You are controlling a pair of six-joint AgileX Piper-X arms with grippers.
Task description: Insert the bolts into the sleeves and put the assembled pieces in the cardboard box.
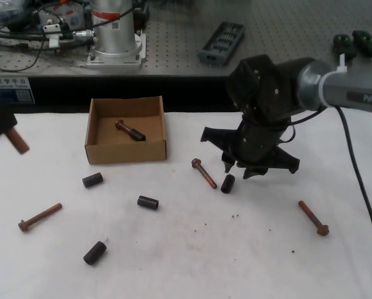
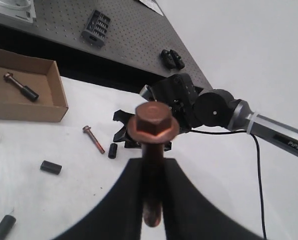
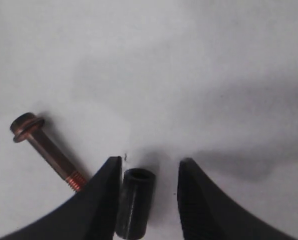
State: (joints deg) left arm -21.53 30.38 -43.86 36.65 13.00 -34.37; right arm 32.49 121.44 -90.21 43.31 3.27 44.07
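Note:
My left gripper (image 2: pixel 152 167) is shut on a copper bolt (image 2: pixel 151 125), held up at the bench's far left with its hex head toward the camera; in the high view that bolt (image 1: pixel 15 141) sticks out at the left edge. My right gripper (image 3: pixel 149 165) is open and lowered over a black sleeve (image 3: pixel 135 200), which lies between its fingers, nearer one of them. A loose bolt (image 3: pixel 46 150) lies just beside it. The cardboard box (image 1: pixel 124 151) holds one bolt-and-sleeve piece (image 1: pixel 131 131). From above, the right gripper (image 1: pixel 237 171) hangs over the sleeve (image 1: pixel 227 184).
On the white cloth lie more bolts (image 1: pixel 40 217) (image 1: pixel 313 218) (image 1: pixel 204 173) and black sleeves (image 1: pixel 93 180) (image 1: pixel 147 202) (image 1: pixel 95 252). Behind the cloth is a perforated metal bench with a metal column (image 1: pixel 114 34), cables and a dark tray (image 1: pixel 222 42).

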